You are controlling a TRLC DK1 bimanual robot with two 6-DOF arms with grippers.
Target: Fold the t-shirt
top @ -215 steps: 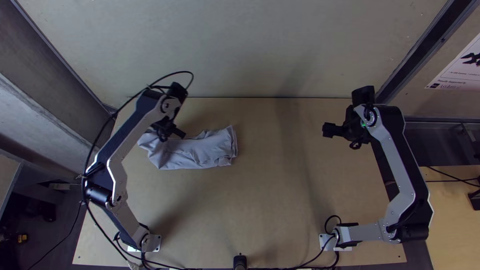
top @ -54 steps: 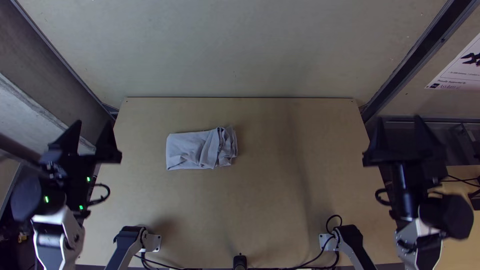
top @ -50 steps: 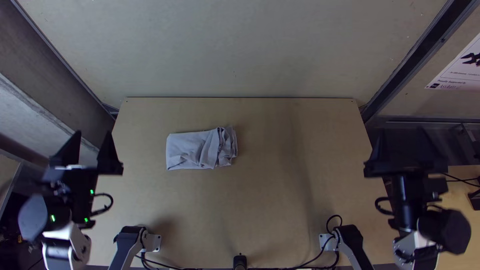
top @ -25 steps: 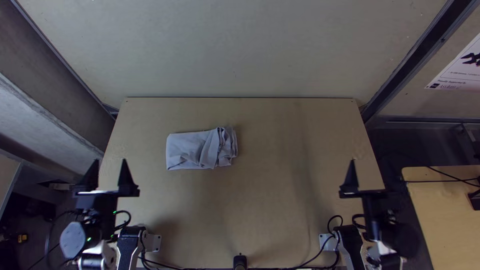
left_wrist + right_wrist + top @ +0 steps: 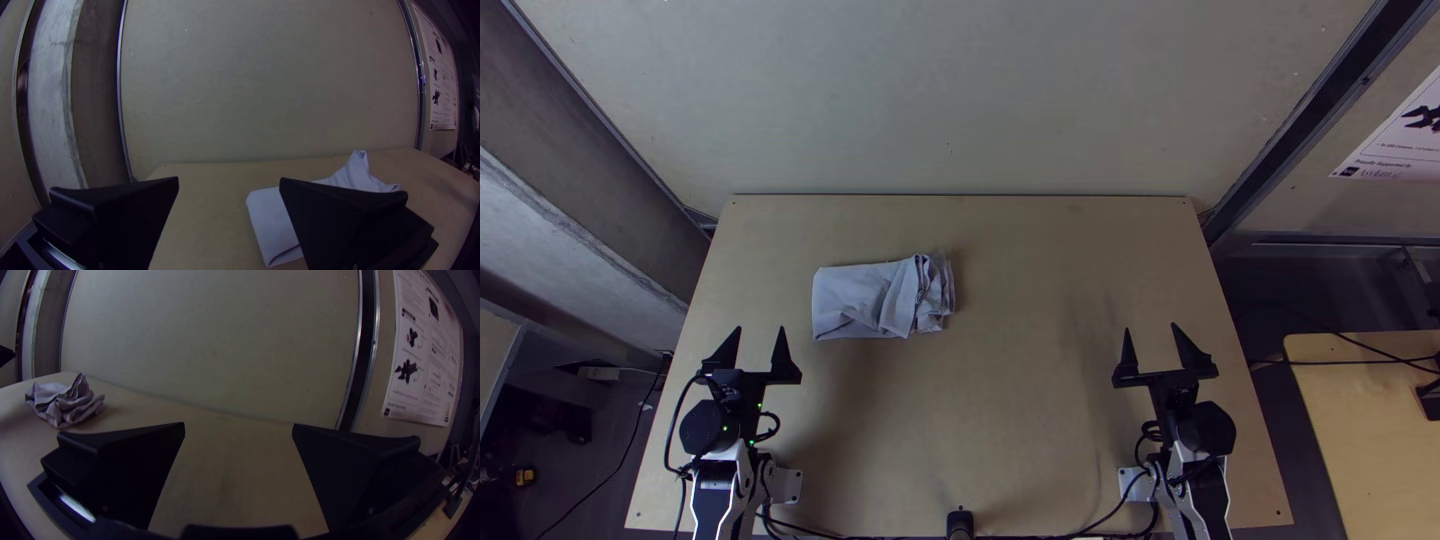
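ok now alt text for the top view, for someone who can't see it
A folded, wrinkled pale grey cloth shirt lies on a light wooden table, left of centre. Nearer, the black left gripper and black right gripper stand open and empty.

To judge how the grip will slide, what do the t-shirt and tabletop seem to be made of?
The t-shirt looks like thin, matt fabric, possibly cotton: it creases softly and bunches at one end. The tabletop looks like smooth, dull wooden board: pale tan, flat, with soft shadows and no sharp reflections. Solid wood or plywood, I can't tell.
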